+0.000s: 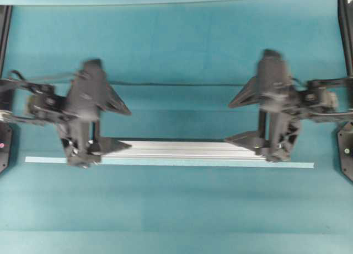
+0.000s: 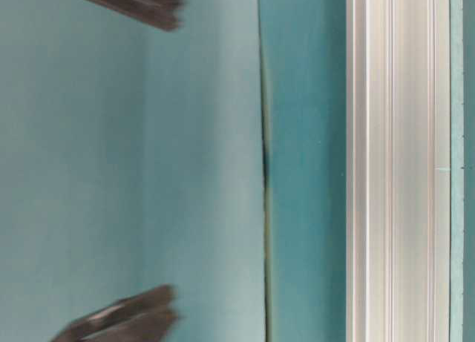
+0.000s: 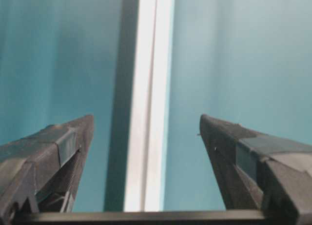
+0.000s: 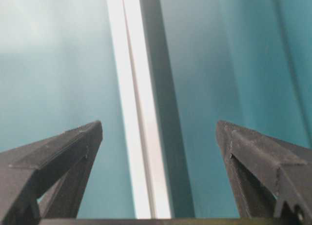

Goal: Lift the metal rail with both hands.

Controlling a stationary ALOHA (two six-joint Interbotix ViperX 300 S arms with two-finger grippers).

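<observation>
Lifting the metal rail (image 1: pixel 185 149), which lay across the lower middle of the overhead view on the teal worktop (image 1: pixel 176 44), called for both wide-apart tools, left tool (image 3: pixel 146 137) and right tool (image 4: pixel 158 137), to straddle it squarely, then close and rise together.

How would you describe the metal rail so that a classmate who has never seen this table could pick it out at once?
Start at the teal table and look between the two black arms, toward its near side. There the metal rail lies flat, running from the left gripper to the right gripper. It is silver, thick and grooved lengthwise, unlike the thin, flat, pale tape strip alongside it, which extends farther at both ends.
</observation>
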